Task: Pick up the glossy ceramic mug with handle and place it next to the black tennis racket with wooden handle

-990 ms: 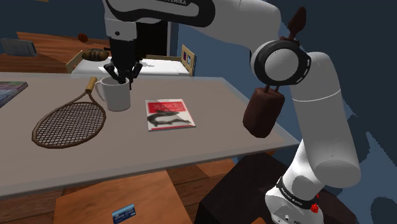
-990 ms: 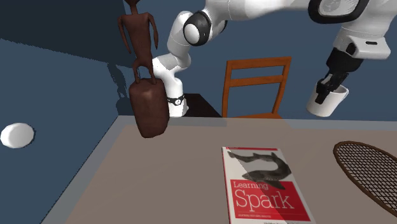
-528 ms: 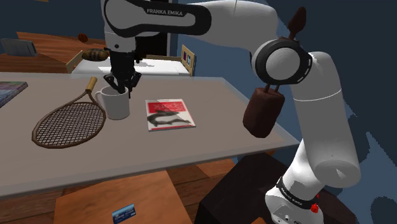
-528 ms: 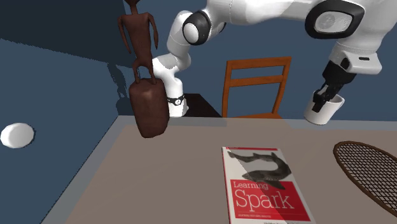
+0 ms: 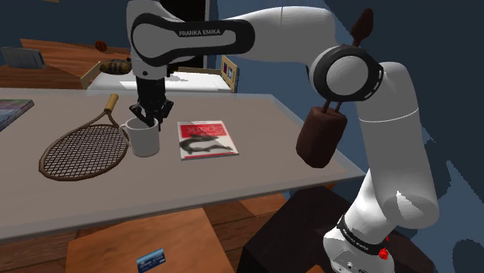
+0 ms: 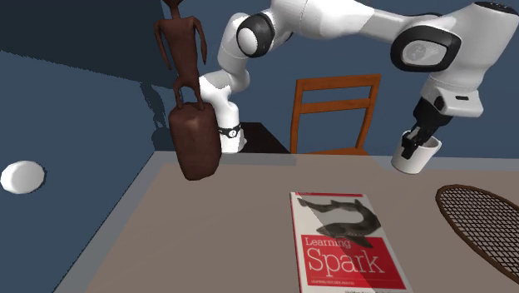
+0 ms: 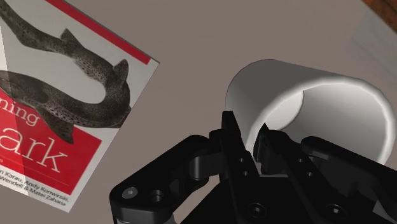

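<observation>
While the black gripper (image 5: 147,118) hangs straight down from the white arm (image 5: 256,31), its two fingers are pinched narrow on the wall of the white mug (image 5: 144,139). The wrist view makes this plain: the gripper (image 7: 254,145) has one finger inside the mug (image 7: 318,108) and one outside, clasping the rim between them, with the book (image 7: 63,114) lying off to one side. The mug is upright, on or just over the grey table (image 5: 256,167); whether its base touches the top I cannot tell. It is just beside the racket (image 5: 84,149), close to where the dark strung head meets the wooden handle. It stands between the racket and the red and white book (image 5: 206,139), which lies flat and apart from it. In the second exterior view the gripper (image 6: 409,143) and the mug (image 6: 420,160) are near the table's far edge, to the right of a wooden chair (image 6: 335,112) beyond the table. The book (image 6: 349,241) lies nearer that camera, part of the racket (image 6: 482,225) is at the right, and a dark brown figurine (image 6: 193,125) at the left
</observation>
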Robot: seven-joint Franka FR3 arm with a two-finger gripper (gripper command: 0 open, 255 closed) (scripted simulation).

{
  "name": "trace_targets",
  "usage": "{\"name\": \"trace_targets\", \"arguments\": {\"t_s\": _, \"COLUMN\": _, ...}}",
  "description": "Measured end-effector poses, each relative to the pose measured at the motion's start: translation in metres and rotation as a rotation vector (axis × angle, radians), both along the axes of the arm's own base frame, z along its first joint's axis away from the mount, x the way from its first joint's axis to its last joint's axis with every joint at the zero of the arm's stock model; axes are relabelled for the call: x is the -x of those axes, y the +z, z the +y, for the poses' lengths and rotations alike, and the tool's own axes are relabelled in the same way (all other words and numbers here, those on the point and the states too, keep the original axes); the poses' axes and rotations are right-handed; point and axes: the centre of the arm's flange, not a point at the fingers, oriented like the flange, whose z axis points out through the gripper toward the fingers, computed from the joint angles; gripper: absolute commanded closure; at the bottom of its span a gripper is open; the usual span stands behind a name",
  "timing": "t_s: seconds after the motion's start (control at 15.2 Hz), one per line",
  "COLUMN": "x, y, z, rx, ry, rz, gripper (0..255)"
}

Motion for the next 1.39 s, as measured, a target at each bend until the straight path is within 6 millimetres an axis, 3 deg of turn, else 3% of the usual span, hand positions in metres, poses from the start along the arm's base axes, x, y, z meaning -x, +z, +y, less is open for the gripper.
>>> {"name": "trace_targets", "arguments": {"t_s": 0.99, "x": 0.000, "y": -0.079, "z": 0.002, "rx": 0.000, "ry": 0.000, "rz": 0.000, "gripper": 255}}
{"name": "trace_targets", "arguments": {"t_s": 1.39, "x": 0.000, "y": -0.084, "z": 0.002, "rx": 0.000, "ry": 0.000, "rz": 0.000, "gripper": 255}}
